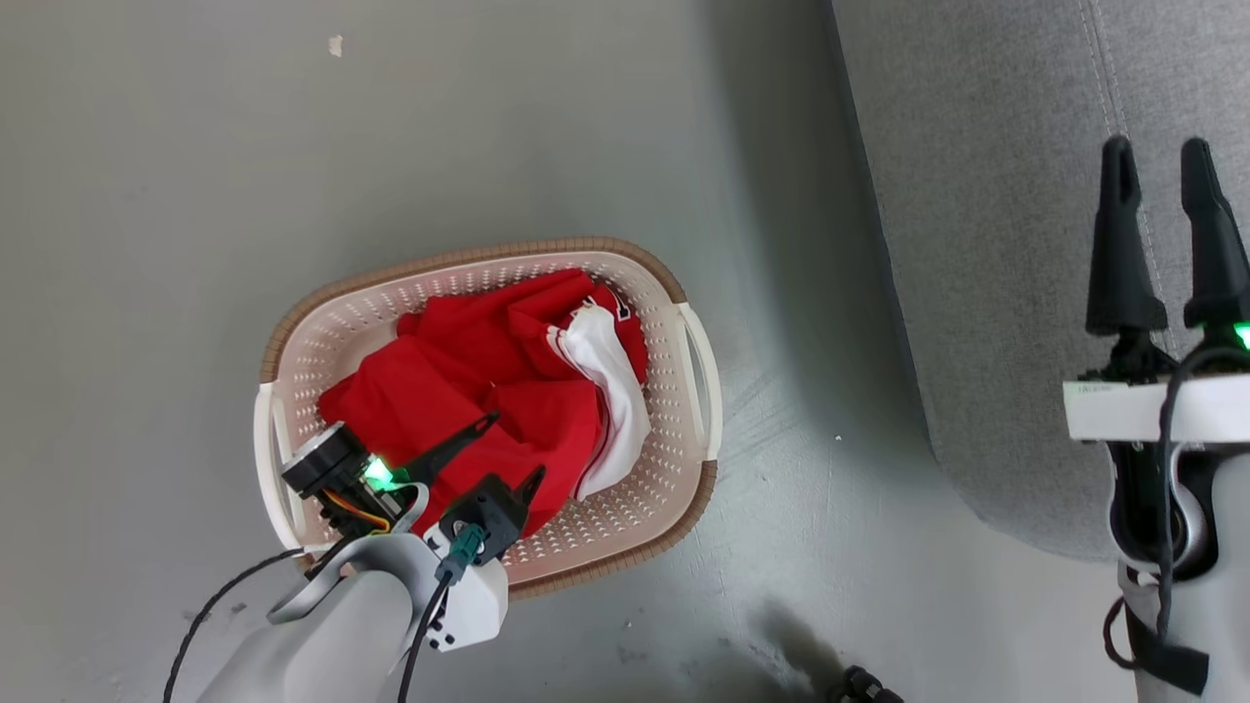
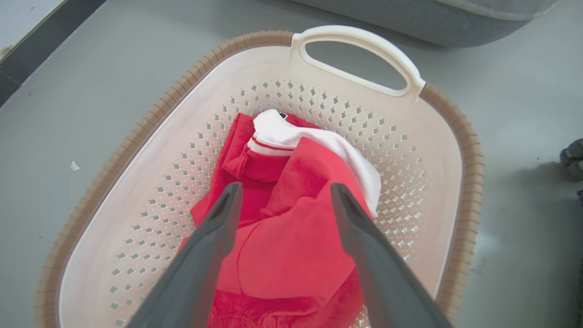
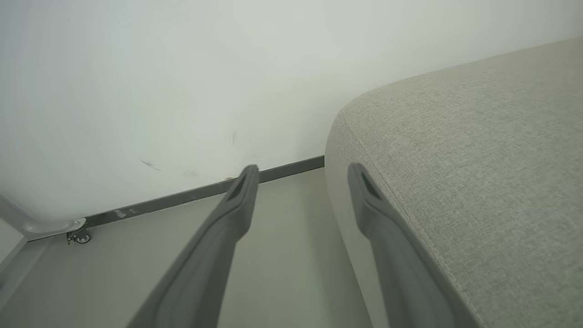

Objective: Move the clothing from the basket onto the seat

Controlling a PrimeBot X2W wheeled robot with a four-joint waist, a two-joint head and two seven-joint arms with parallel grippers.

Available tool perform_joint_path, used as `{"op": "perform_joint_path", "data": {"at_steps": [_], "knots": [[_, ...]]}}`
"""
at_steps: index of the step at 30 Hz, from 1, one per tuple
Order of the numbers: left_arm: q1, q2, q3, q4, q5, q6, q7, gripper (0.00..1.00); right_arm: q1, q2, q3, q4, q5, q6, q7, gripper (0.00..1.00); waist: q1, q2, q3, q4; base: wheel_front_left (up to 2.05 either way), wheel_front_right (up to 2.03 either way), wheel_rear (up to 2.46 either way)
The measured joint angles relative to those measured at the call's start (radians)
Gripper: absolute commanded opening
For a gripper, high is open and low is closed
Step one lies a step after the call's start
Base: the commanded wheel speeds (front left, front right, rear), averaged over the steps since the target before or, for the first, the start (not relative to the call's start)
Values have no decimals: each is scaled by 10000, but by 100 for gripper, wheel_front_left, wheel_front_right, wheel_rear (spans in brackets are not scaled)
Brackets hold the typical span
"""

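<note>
The clothing [image 1: 488,391], red with a white sleeve, lies crumpled inside the cream basket [image 1: 684,293] on the floor. My left gripper [image 1: 513,444] hangs open over the near end of the pile, its jaws spread above red fabric. From the left wrist, the gripper [image 2: 284,191] straddles a raised fold of the clothing [image 2: 291,241] inside the basket [image 2: 455,150], with nothing pinched. My right gripper [image 1: 1162,161] stands open over the grey seat [image 1: 986,244]. In the right wrist view the gripper [image 3: 303,173] is empty beside the seat [image 3: 478,159] edge.
Bare grey floor [image 1: 293,146] surrounds the basket, with a gap between it and the seat. A white wall [image 3: 159,68] with a dark baseboard runs behind, and a small caster [image 3: 79,237] stands at its foot. A dark object [image 1: 864,683] sits at the bottom edge.
</note>
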Motion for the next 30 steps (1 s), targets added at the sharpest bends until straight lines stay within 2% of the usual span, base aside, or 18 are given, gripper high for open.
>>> {"op": "perform_joint_path", "data": {"at_steps": [15,30], "knots": [[-694,67,-245,433,454,15,-59,100,-1841,-17,431,437,-98,0,-12,100,0,0,777,-235,0,0,0],[-1157,228,-1097,1085,1413,2,-92,100,-2059,-19,426,1020,115,0,-13,100,0,0,1045,-274,0,0,0]]}}
